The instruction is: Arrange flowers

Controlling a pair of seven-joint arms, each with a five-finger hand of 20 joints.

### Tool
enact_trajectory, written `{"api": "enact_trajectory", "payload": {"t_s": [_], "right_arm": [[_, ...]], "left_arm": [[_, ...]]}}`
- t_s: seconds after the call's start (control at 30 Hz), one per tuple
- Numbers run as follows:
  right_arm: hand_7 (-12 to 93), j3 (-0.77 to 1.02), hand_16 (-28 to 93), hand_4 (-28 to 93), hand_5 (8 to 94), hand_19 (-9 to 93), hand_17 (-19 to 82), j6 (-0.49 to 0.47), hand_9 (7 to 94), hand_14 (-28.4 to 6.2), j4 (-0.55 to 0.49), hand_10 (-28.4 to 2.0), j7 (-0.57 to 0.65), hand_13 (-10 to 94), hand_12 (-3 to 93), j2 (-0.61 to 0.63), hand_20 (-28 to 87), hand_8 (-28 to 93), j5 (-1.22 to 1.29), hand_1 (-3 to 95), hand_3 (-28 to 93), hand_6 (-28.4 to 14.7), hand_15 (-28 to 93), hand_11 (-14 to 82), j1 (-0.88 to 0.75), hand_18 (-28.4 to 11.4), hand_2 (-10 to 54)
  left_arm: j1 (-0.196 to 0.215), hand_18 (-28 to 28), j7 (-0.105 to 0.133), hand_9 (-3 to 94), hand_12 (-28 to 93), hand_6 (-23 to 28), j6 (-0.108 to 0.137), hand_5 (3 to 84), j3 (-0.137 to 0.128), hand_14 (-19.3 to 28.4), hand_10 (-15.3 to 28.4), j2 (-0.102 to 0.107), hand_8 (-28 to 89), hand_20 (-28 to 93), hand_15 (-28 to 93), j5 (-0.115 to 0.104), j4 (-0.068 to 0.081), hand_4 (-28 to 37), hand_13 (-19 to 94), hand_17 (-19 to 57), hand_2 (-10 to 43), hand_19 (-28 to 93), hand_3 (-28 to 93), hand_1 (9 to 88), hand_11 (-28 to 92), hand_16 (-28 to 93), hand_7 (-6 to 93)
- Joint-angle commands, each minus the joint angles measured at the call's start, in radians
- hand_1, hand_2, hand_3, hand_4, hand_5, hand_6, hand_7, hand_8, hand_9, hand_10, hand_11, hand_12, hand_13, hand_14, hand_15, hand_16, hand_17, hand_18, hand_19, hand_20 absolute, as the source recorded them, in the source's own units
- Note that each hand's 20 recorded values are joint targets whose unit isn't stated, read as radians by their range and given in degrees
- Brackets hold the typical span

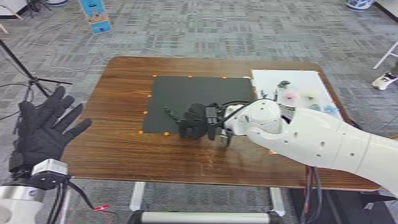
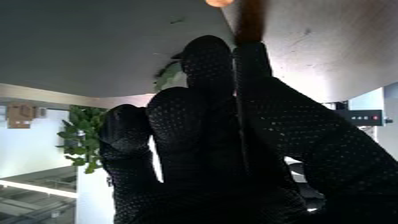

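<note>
Head view first: the right arm comes in from the right edge and angles in across the table (image 1: 115, 150), so its hand (image 1: 194, 124) ends up palm-down-ish over the lower part of the black mat (image 1: 200, 92). That hand looks closed up, with a green sprig (image 1: 172, 115) poking out on its left side, over the mat. The left hand (image 1: 43, 127) is off past the table's left side, up in the air, fingers long and spread, nothing in it. Over on the right there's a white sheet (image 1: 306, 77) with a pink flower (image 1: 289, 96), a pale one (image 1: 310, 94) and a blue one (image 1: 330, 109) on it.

Right wrist view: the right hand (image 2: 209, 145) has its thumb brought in against the finger beside it, so basically a pinch. The sprig's leaf sticks out right by the fingertips, and looks gripped there, though the actual grip spot is hidden behind the glove. Can't tell if the sprig touches the mat.
</note>
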Motion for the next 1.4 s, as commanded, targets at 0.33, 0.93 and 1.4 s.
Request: {"api": "enact_trajectory", "payload": {"t_s": [0.33,0.93,1.4], "right_arm": [[20,0.133,49,4,56.9,88,32,-0.026,75.5,-11.5,-0.065,-11.3,-0.022,62,56.3,-0.016,56,-16,0.008,30.2,93,5.0,73,34.6,-0.100,-21.9,9.4],[16,0.260,44,-4,54.7,89,32,0.036,74.2,-12.3,-0.189,-11.4,0.289,62,54.7,0.131,55,-13,-0.025,27.9,93,0.1,75,35.7,-0.232,-22.1,10.3],[15,0.157,42,-5,50.1,90,32,-0.070,72.7,-12.5,-0.123,-10.8,0.308,62,53.0,0.029,55,-12,-0.049,26.2,93,-1.2,77,38.7,-0.174,-22.2,11.5]], "left_arm": [[-0.001,22.3,0.037,19.1,17,1.5,0.029,23.7,0.004,12.7,9.1,0.011,-8,8,7,-0.004,0.000,-28.3,16,-11.9,-4.2,38,33,37.3,9,7,14.5],[0.099,22.1,0.129,21.2,16,2.2,0.142,25.8,-0.026,12.3,9.4,-0.008,-10,9,11,-0.044,0.011,-28.3,17,-10.8,-8.9,39,56,27.1,14,6,18.2],[0.093,22.2,0.125,21.2,16,2.0,0.128,25.9,-0.024,12.3,9.4,-0.003,-10,9,11,-0.045,0.004,-28.3,18,-10.9,-8.3,39,53,28.5,14,6,17.6]]}}
